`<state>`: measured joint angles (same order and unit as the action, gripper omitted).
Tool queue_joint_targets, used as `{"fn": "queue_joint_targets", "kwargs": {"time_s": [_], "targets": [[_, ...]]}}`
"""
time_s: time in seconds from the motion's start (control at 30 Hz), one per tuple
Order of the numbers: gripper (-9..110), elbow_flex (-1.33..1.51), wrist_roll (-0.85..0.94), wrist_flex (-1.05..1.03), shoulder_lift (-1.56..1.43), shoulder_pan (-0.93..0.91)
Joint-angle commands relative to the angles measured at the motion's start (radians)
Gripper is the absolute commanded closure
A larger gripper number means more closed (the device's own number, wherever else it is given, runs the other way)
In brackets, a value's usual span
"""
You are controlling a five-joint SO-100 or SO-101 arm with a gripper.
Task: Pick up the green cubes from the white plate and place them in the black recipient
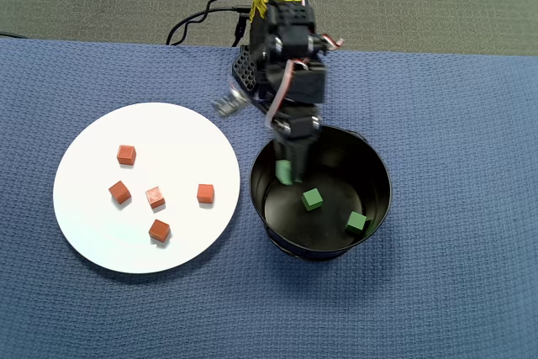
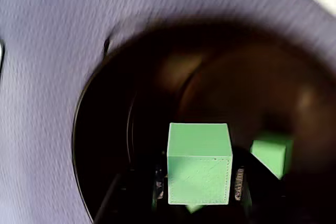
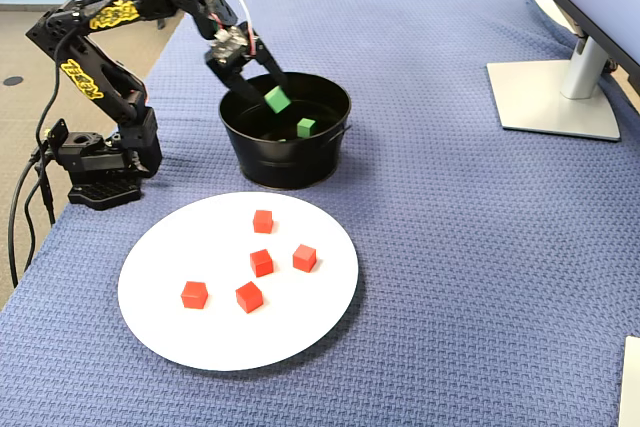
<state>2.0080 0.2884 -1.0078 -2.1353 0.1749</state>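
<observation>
Blue woven cloth (image 1: 454, 292) covers the table, with grey floor beyond its far edge in the overhead view. At the left of that view lies the white plate (image 1: 84, 233), carrying five red cubes (image 1: 160, 229) scattered over its middle and none of the green ones. Just right of it, nearly touching its rim, stands the black pot (image 1: 377, 208). The arm (image 1: 282, 31) reaches down from the top edge, and its gripper (image 1: 286, 171) hangs over the pot's left half, within the rim. A green cube (image 2: 199, 170) sits squarely between the jaws, which are closed to its width and appear to press its two side faces; in the wrist view the dark fingers at its flanks are dim and hard to trace. In the fixed view this held cube (image 3: 276, 99) is at about rim height. Two more green cubes (image 1: 312, 199) lie on the pot's floor, right of the gripper and apart from each other.
</observation>
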Motion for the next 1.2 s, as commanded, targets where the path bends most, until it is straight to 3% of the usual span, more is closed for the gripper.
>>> {"fn": "queue_joint_targets", "kwargs": {"time_s": [0.0,0.03,0.13,0.2,0.27,0.5,0.77,1.0,1.17], "targets": [[102,-0.021,-0.091,0.060,0.032,0.149],[99,-0.048,-0.091,0.037,0.043,0.173],[62,-0.140,-0.055,-0.098,0.061,0.221],[58,-0.187,-0.021,-0.166,0.032,0.204],[63,-0.241,0.018,-0.225,-0.011,0.141],[101,-0.261,0.040,-0.339,-0.262,-0.235],[102,0.359,-0.132,-0.160,-0.776,-0.477],[102,0.716,-0.249,-0.161,-0.969,-0.437],[102,0.899,-0.172,-0.037,-0.979,-0.439]]}}
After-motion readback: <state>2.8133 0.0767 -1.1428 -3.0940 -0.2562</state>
